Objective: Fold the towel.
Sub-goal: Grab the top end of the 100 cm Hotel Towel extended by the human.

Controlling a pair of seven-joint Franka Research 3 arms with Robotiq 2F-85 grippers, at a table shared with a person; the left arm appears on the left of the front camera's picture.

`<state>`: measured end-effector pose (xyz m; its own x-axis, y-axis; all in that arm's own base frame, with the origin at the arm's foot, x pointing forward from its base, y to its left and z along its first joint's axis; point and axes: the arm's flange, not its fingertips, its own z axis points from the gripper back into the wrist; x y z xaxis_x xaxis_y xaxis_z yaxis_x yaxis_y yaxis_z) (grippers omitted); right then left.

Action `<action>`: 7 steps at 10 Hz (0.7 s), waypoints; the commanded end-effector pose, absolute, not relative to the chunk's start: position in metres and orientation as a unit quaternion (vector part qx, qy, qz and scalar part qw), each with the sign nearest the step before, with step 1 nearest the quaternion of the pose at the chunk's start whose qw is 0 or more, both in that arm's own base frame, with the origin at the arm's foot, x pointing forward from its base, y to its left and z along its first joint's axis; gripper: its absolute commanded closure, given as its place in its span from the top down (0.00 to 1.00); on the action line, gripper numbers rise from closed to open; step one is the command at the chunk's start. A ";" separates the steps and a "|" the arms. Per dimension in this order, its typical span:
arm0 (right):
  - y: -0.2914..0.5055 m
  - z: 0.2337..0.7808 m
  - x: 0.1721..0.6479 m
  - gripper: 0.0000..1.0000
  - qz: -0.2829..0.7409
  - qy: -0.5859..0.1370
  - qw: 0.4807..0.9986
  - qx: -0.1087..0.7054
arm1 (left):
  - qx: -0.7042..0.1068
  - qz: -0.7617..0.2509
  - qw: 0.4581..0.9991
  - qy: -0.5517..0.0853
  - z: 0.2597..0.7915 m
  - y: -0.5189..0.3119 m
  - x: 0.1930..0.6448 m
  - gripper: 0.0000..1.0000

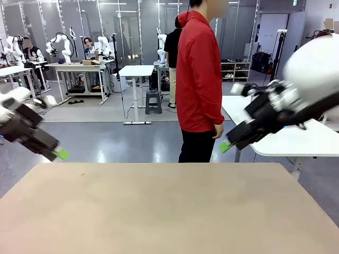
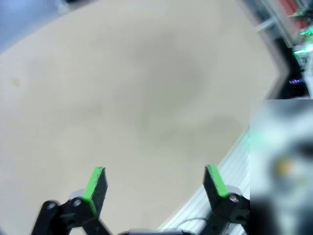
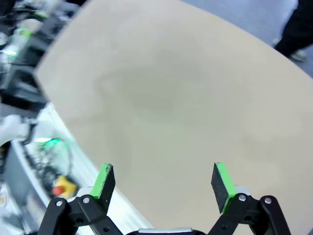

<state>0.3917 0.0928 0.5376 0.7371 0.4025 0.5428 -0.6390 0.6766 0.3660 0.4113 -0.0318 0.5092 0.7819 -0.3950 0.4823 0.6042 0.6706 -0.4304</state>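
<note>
Step in hand: judged to be the wait before the first grasp; no fold is begun.
Towel: its whereabouts cannot be told from these views; no cloth is seen on the part of the bench (image 1: pixel 169 206) that shows.
Left pincer (image 1: pixel 57 152): raised over the bench's left side and angled down toward it. In the wrist view the left pincer (image 2: pixel 155 180) is released, its jaws wide apart with nothing between the pads.
Right pincer (image 1: pixel 226 146): raised over the right side and angled down and inward. In the wrist view the right pincer (image 3: pixel 163 178) is likewise released and empty.
Person (image 1: pixel 198 79): seen standing at the far side, just beyond the bench edge, body turned sideways.
Readiness: both pincers are best held high and wide, so that room is left for a towel to be laid flat beneath them.
Grasp: once the cloth lies flat, two corners of one edge are best taken, one per pincer, with each corner pinched close to its tip.
Carry: the corners are best lifted together at equal height and pace, since limp cloth is expected to sag and twist if one side leads.
Placement: the carried edge is best lined up on the opposite edge before both pincers are released at once.
Risk: a low carry may drag the lower layer and wrinkle it, and a reach toward the far side may come close to the person.
</note>
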 end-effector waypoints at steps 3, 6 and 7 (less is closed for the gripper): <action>-0.038 0.520 0.382 1.00 0.283 -0.178 0.825 0.456 | -0.542 -0.270 0.787 -0.114 0.520 0.105 0.400 1.00; -0.131 0.504 0.346 1.00 0.234 -0.222 0.790 0.522 | -0.610 -0.205 0.743 -0.184 0.501 0.199 0.366 1.00; -0.153 0.501 0.336 1.00 0.216 -0.240 0.784 0.531 | -0.615 -0.186 0.738 -0.207 0.497 0.221 0.355 1.00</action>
